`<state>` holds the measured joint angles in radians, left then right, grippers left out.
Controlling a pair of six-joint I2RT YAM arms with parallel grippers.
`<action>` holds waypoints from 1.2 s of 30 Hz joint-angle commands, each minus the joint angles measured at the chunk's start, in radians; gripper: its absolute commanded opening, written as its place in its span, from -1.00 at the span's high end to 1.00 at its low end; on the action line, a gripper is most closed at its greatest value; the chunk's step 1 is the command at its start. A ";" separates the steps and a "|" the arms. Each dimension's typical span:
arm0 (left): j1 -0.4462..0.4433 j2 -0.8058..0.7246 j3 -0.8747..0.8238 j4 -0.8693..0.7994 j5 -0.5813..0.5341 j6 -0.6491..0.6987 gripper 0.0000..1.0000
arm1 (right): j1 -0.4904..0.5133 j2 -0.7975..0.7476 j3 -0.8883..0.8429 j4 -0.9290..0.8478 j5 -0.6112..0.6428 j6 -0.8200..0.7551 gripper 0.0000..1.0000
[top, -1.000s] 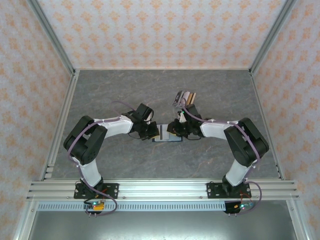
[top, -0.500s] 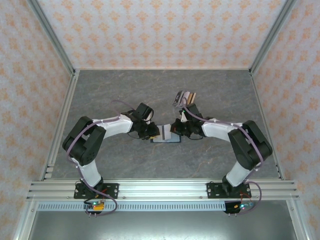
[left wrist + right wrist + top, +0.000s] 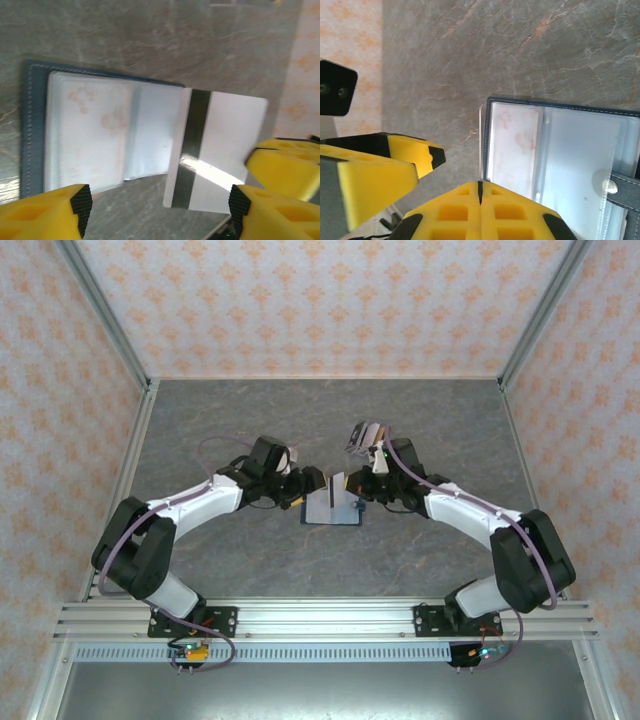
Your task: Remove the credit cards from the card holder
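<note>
The navy card holder [image 3: 334, 512] lies open on the table, its clear sleeves [image 3: 90, 130] facing up. My right gripper [image 3: 480, 186] is shut on a white credit card [image 3: 220, 150] with a black stripe, gripped at one edge and hanging over the holder's [image 3: 560, 150] side. In the right wrist view the card [image 3: 481, 145] shows edge-on, running into the closed fingers. Facing it, my left gripper [image 3: 160, 210] is open; its fingers [image 3: 50, 210] stand wide apart and short of the card, touching nothing. From above, both grippers [image 3: 312, 483] [image 3: 348, 485] meet just beyond the holder.
A striped pile of cards [image 3: 367, 433] lies on the grey table beyond the right gripper. Aluminium rails [image 3: 130, 470] and patterned walls close the table on three sides. Bare tabletop [image 3: 230, 420] stretches to the far left and near the front rail.
My left gripper has opened and swung toward the far side. The right gripper has shut on the card and moved away from the front rail, and the card is clear of the sleeve.
</note>
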<state>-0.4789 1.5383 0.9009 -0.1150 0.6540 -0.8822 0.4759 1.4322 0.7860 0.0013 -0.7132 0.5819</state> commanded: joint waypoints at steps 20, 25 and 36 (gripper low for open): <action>0.031 -0.088 -0.094 0.555 0.230 -0.259 0.44 | -0.053 -0.094 -0.044 0.383 -0.264 0.314 1.00; 0.032 -0.110 -0.111 0.573 0.233 -0.274 0.69 | -0.053 -0.083 -0.036 0.384 -0.264 0.323 0.83; 0.017 -0.101 -0.099 0.587 0.240 -0.286 0.82 | -0.053 -0.008 -0.007 0.488 -0.308 0.398 0.56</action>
<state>-0.4515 1.4525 0.7971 0.4240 0.8654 -1.1561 0.4225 1.4048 0.7498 0.4034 -0.9894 0.9504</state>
